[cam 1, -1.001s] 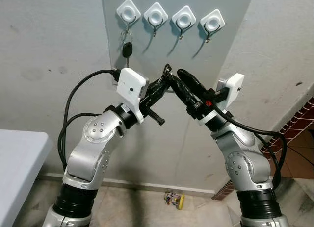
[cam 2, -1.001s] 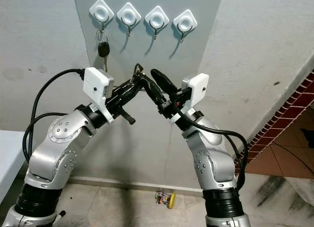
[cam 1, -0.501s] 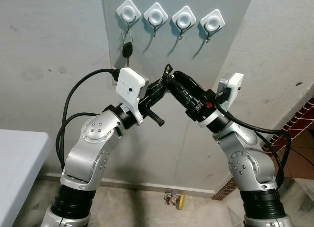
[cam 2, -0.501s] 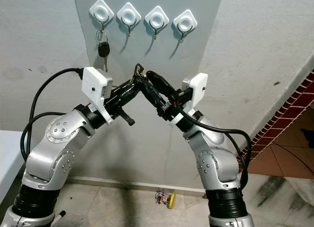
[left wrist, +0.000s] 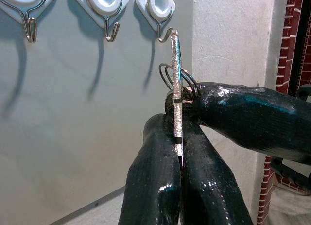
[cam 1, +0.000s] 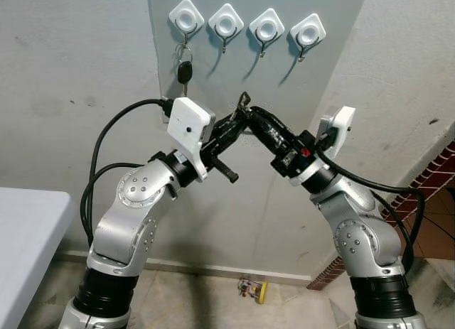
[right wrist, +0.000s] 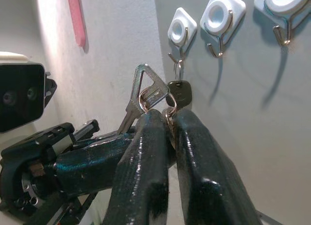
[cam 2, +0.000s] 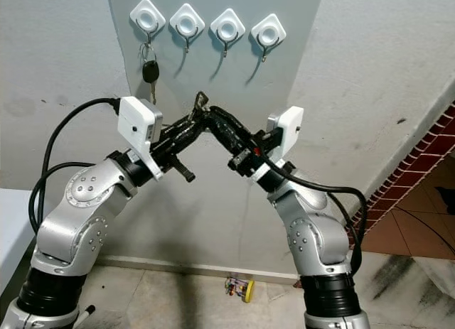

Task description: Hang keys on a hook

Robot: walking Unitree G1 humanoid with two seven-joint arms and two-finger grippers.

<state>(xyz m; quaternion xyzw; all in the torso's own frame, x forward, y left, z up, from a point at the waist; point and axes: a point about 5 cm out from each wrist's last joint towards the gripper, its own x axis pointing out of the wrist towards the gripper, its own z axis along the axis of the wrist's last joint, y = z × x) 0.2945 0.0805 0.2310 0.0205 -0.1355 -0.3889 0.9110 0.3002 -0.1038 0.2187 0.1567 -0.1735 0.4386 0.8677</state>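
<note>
Flat silver key with triangular bow, blade pinched in left gripper, wire ring clamped by right gripper, below white diamond hooks, glossy black fingers.

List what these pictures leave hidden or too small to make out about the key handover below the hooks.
- Key blade tip: left wrist view, buried between the left gripper's fingers.
- Key ring: right wrist view, mostly covered by the right gripper; how much ring it pinches is unclear.
- Both eye views: the key is too small to show who bears it.
- Small object on the floor: too small to identify.
- Hanging key: its lower part sits behind the right gripper.
</note>
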